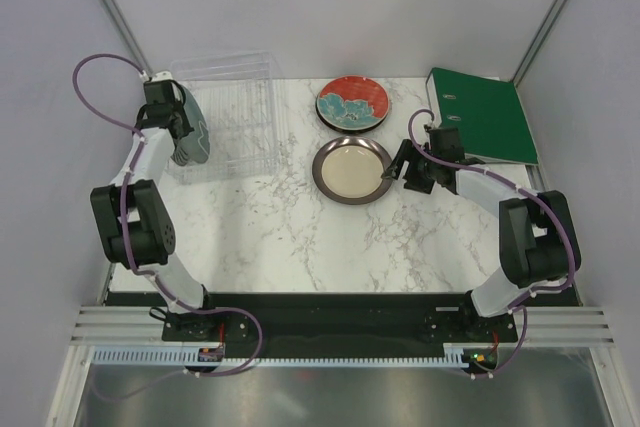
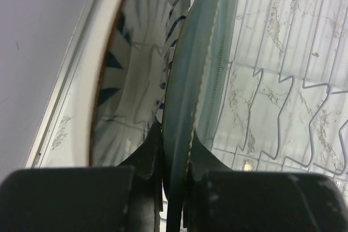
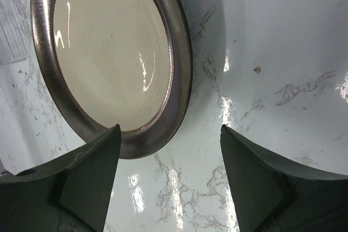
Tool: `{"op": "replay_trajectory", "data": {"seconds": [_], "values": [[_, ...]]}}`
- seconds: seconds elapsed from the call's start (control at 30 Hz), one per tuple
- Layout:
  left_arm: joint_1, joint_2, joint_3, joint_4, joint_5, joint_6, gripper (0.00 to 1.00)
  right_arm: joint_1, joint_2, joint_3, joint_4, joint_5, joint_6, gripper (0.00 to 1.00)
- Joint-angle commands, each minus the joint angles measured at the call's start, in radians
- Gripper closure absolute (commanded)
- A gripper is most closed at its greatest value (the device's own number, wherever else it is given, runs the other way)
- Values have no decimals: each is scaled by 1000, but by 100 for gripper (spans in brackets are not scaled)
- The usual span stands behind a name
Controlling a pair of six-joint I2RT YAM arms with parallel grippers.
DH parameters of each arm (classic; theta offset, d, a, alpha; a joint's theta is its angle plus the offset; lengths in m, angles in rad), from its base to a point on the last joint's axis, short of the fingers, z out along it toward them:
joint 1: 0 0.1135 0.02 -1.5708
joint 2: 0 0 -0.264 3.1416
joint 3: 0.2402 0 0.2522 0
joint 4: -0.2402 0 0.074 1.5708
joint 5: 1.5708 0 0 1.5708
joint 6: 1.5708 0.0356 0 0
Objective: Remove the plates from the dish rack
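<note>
The clear dish rack point(image 1: 235, 112) stands at the back left. My left gripper point(image 1: 180, 127) is at its left end, shut on the rim of the upright teal-green plate point(image 1: 199, 135). In the left wrist view the teal-green plate point(image 2: 187, 91) stands edge-on between my fingers point(image 2: 142, 156), with the white black-striped plate point(image 2: 136, 74) upright just left of it. The red plate with teal flowers point(image 1: 353, 103) and the cream plate with dark brown rim point(image 1: 350, 170) lie flat on the table. My right gripper point(image 1: 397, 173) is open and empty at the cream plate's right rim point(image 3: 174, 80).
A green ring binder point(image 1: 485, 112) lies at the back right, just behind the right arm. The rack's ribbed slots point(image 2: 283, 80) right of the teal plate hold nothing. The marble table point(image 1: 300, 237) is bounded by walls at the back and on both sides.
</note>
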Motion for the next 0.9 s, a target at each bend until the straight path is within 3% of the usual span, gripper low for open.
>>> {"op": "replay_trajectory", "data": {"seconds": [0.0,0.87], "values": [[2,16,43,41,-10,-25,98,0,4,9,29,-25,-4,20],[-1,-285,146,-19,27,24,98,27,-12,58,19,-78,-6,20]]}}
